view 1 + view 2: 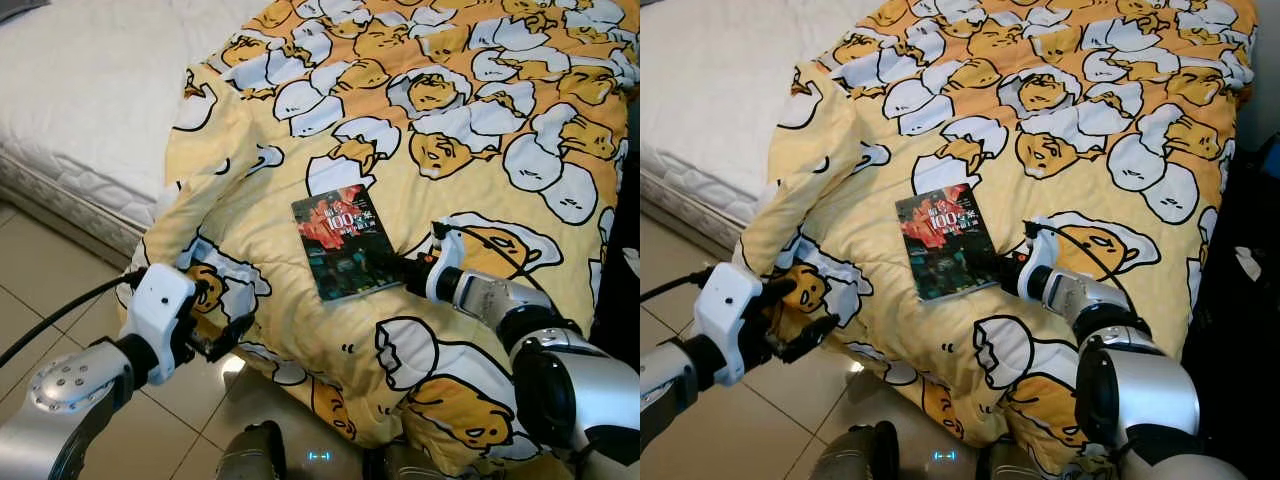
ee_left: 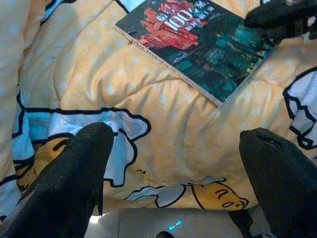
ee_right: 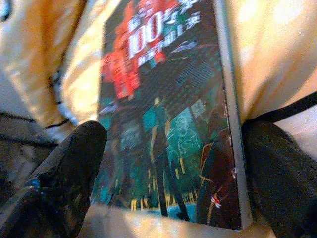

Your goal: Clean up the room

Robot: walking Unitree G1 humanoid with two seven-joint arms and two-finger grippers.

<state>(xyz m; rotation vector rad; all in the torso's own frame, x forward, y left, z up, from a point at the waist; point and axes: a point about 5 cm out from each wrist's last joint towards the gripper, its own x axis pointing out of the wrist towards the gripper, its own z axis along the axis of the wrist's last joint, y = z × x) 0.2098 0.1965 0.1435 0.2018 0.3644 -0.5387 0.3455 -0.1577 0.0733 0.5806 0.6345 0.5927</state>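
Now book (image 1: pixel 340 246) flat on quilt (image 1: pixel 470 130), between spread right claw (image 1: pixel 396 270) fingers.

Head stereo pair: looking forward and down from above the bed's foot edge, sharing the quilt (image 1: pixel 450 120) and book (image 1: pixel 340 245). Left wrist camera: facing along its fingers from the quilt's edge toward the book (image 2: pixel 198 44). Right wrist camera: pressing close over the book (image 3: pixel 168 124).

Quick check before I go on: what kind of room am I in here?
Most likely a bedroom. A yellow quilt printed with cartoon eggs is spread over a bed, a bare white mattress lies beside it above a beige tiled floor, and a dark paperback book rests on the quilt.
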